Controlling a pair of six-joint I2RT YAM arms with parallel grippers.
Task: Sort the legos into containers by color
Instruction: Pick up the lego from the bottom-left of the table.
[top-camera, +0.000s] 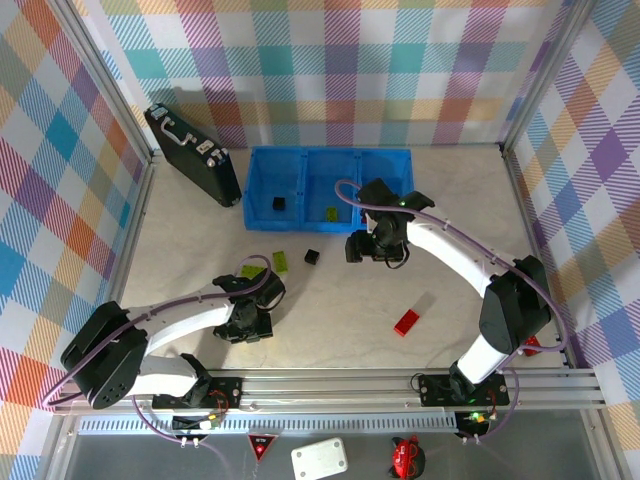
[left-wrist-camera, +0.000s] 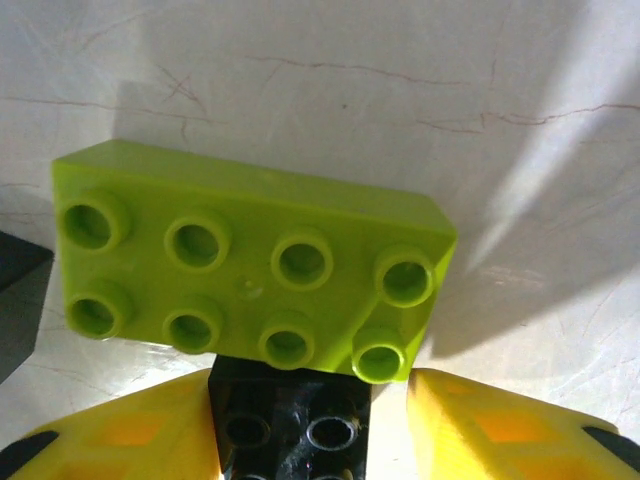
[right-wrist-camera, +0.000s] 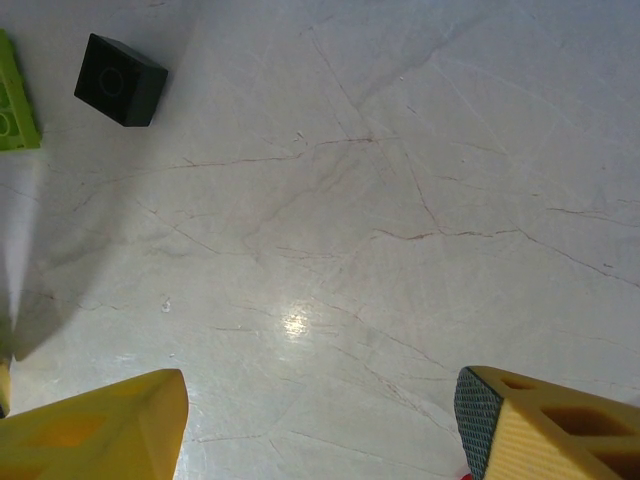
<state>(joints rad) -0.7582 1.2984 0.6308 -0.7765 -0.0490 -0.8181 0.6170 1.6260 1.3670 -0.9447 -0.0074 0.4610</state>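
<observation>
The left wrist view shows a small black lego (left-wrist-camera: 290, 420) between my left gripper's (left-wrist-camera: 310, 405) yellow fingers. The left finger (left-wrist-camera: 130, 435) touches it and a narrow gap remains at the right finger. A lime green lego (left-wrist-camera: 250, 270) lies just beyond it, touching its far edge. My left gripper (top-camera: 262, 290) is low over the table beside that green lego (top-camera: 251, 271). My right gripper (top-camera: 365, 247) hangs open over bare table (right-wrist-camera: 320, 400). Another green lego (top-camera: 280, 262), a black one (top-camera: 312, 256) and a red one (top-camera: 406, 322) lie loose. The blue tray (top-camera: 262, 160) holds a black lego (top-camera: 279, 203) and a green one (top-camera: 330, 213).
A black case with silver latches (top-camera: 192, 153) leans at the back left, next to the tray. Checked walls close the table on three sides. A metal rail (top-camera: 330, 385) runs along the near edge.
</observation>
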